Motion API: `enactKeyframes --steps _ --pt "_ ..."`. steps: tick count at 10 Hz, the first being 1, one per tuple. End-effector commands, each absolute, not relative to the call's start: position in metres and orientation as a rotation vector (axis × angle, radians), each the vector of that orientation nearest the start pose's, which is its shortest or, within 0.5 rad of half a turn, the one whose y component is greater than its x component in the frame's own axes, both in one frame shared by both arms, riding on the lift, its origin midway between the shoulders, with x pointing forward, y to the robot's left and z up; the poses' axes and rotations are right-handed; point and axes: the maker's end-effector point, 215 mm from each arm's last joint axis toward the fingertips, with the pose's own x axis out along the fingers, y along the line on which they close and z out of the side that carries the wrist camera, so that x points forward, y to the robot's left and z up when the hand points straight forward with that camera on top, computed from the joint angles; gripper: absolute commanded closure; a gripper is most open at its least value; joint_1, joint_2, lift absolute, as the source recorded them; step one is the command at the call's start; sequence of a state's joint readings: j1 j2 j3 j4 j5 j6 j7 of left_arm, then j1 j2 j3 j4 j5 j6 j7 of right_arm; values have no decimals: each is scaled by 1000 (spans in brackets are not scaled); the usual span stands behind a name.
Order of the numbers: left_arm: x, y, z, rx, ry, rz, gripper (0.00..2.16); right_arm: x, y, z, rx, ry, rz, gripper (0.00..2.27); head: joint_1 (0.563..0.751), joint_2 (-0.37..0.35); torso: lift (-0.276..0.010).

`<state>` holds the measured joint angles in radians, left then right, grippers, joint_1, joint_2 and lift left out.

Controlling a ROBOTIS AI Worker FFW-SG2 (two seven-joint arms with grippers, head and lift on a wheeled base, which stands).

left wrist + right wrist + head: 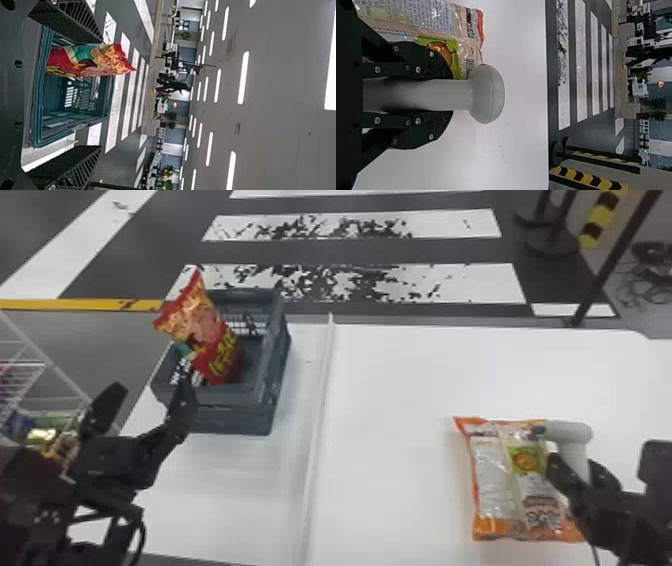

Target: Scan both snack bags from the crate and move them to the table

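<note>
red bag (220, 352): glossy film | orange bag (492, 485): glossy film | crate (232, 421): matt plastic | scanner (486, 95): smooth plastic

The work surface is a white table (390, 380) with a smooth top and a rounded far right corner. A narrow raised white strip (319, 410) runs from its far edge toward the near side, dividing the top. Left of the strip, toward the far side, stands an upright, open-topped grey plastic crate (232, 420). Right of the strip, toward the near side, an orange-edged snack bag (495, 490) lies flat.
</note>
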<state>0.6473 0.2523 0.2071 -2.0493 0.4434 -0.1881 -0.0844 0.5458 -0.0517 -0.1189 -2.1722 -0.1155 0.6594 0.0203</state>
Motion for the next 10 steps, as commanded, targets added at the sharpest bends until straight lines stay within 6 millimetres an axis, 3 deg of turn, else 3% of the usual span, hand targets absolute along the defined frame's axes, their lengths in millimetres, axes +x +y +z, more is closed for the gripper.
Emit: enactKeyframes --steps 1,3,6,9,10 --pt "405 346 -307 -111 -64 -4 36 385 -300 -461 54 590 -69 2250 695 98 -87" --pt "403 345 -307 -108 -62 -7 36 389 -341 -453 65 576 -121 2250 695 68 -87" --pt "400 347 -304 -103 -63 -6 36 383 -409 -494 57 654 -178 2250 695 -39 -87" --pt "400 342 -304 -103 -62 -13 36 372 -450 -523 34 678 -208 2250 695 -116 -87" --pt "400 341 -304 -102 -61 -14 36 371 -453 -532 38 691 -204 2250 695 -142 -87"
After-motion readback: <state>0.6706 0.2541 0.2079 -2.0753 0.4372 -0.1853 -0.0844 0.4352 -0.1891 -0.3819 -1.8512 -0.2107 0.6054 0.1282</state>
